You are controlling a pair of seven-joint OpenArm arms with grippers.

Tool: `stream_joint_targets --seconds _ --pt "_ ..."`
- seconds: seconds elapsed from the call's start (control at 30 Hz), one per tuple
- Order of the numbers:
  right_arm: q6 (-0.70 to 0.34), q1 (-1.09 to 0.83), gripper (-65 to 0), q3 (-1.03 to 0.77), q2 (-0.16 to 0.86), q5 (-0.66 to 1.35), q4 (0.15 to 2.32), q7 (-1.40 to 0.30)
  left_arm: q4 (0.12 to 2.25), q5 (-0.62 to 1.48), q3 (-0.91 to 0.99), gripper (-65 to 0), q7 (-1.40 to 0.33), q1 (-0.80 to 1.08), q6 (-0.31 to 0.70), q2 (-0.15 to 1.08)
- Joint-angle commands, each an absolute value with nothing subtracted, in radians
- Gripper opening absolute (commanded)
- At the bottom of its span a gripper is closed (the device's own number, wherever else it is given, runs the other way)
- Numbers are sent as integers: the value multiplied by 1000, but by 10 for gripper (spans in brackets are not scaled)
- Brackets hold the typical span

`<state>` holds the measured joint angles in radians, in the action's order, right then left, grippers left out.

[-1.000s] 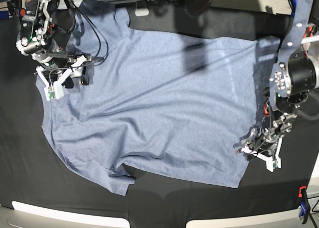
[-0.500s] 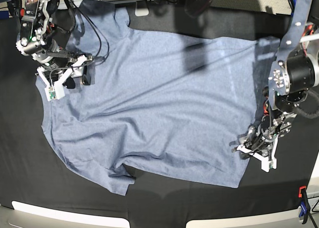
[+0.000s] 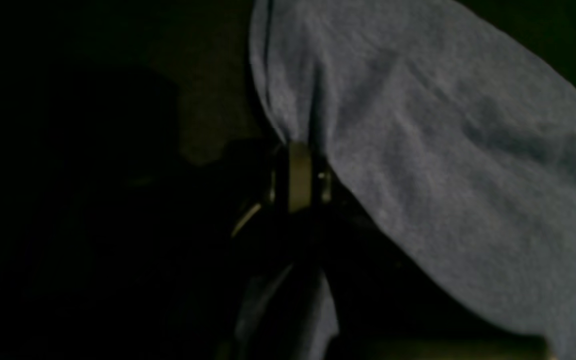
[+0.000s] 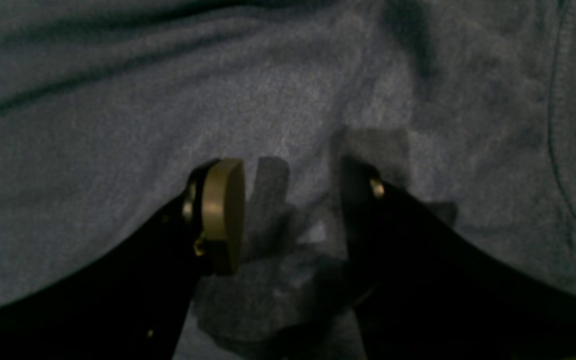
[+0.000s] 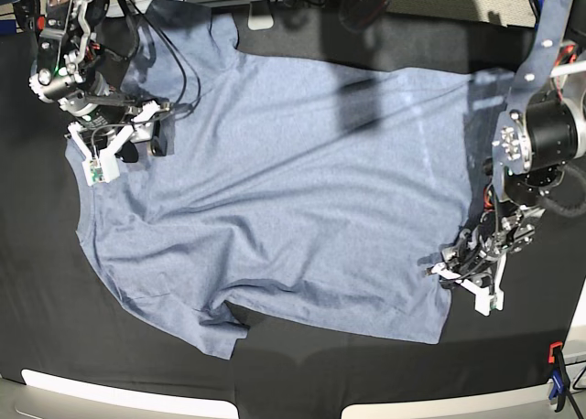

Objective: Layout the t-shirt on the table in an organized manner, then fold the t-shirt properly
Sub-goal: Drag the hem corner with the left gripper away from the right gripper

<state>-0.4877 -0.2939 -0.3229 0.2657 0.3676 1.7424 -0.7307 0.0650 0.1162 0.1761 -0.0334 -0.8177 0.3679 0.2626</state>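
Note:
The blue-grey t-shirt (image 5: 293, 190) lies spread on the black table (image 5: 37, 282), plain side up, with shallow creases and a small fold at its front hem. My left gripper (image 5: 455, 274) sits at the shirt's right front corner. In the left wrist view it (image 3: 298, 175) is shut on a pinched edge of the shirt (image 3: 443, 165). My right gripper (image 5: 103, 154) is over the shirt's far left edge. In the right wrist view it (image 4: 293, 200) is open, jaws apart well above the fabric (image 4: 118, 125), holding nothing.
An orange-and-blue clamp (image 5: 555, 382) grips the table's front right edge. Cables and a white object (image 5: 261, 16) lie past the far edge. Pale strips (image 5: 119, 396) run along the front edge. Both arm bodies stand over the table's sides.
My left gripper has moved a little to the left and away from the front edge, closing on the shirt's right front corner. The right gripper has stayed in place.

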Motion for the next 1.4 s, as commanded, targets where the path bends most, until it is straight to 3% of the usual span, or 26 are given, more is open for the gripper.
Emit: stream_joint_targets --seconds 0.0,0.1,0.2,0.63,0.7,0.8,0.9,1.0,1.2,1.37 --pt "-501 -283 -354 -329 277 377 1763 -712 89 121 175 -650 -26 -853 326 275" --pt "-501 -283 -354 -329 277 378 1763 -711 114 121 175 -650 -25 -853 183 299" --pt "-501 -282 -354 -329 277 378 1763 -710 116 121 175 -650 -12 -852 147 336" --pt "-501 -282 -354 -329 277 379 1763 -704 116 134 175 -650 -8 -848 135 399" --pt "-501 -282 -354 -329 278 388 1763 -698 121 171 175 -572 -35 -848 156 402" --pt "-519 -283 -354 -329 277 440 1771 -685 170 181 175 -431 -126 -845 298 411" --pt "-542 -283 -354 -329 277 457 1804 -685 263 259 175 -428 -252 -829 393 428" --pt "-542 -284 -354 -329 277 449 1840 -690 405 350 175 -428 -359 -753 427 455" --pt "-542 -310 -354 -329 277 450 1876 -696 776 440 193 -428 -398 -428 403 505" --pt "-542 -314 -354 -329 277 450 1877 -699 1101 440 328 -428 -438 -159 334 474"
